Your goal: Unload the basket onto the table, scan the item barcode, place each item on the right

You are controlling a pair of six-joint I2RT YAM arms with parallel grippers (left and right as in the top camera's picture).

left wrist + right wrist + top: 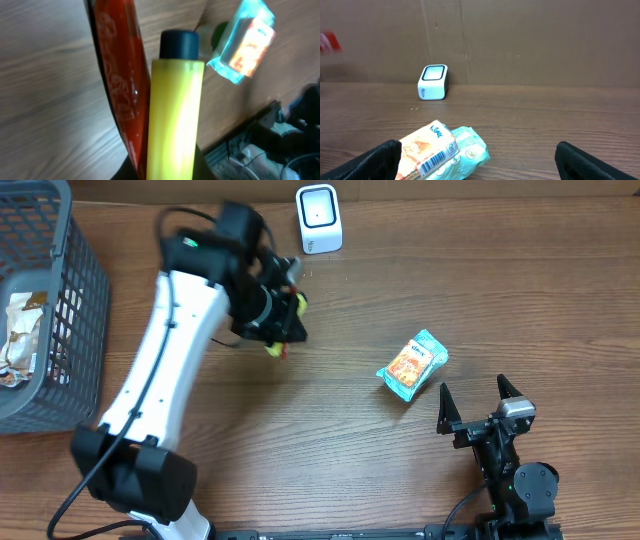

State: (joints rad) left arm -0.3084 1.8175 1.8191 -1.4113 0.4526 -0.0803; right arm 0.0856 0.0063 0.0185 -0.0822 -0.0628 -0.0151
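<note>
While the left gripper (284, 327) hangs over the table a bit short of the far edge, near the white scanner (318, 218) standing there, its jaws are squeezed down narrow. On its wrist cam we see a yellow tube (175, 110) with a dark cap and a red strip (122, 85) touching side by side. We can't tell if they're actually gripped. Our snack packet (412, 365) lies flat right of the table's middle, with its barcode (434, 161) showing toward the right wrist cam. The right gripper (473, 387) sits by the near edge, spread wide and holding nothing, near the packet. The grey basket (85, 300) at the table's left edge has a crumpled wrapper (18, 340) in it.
</note>
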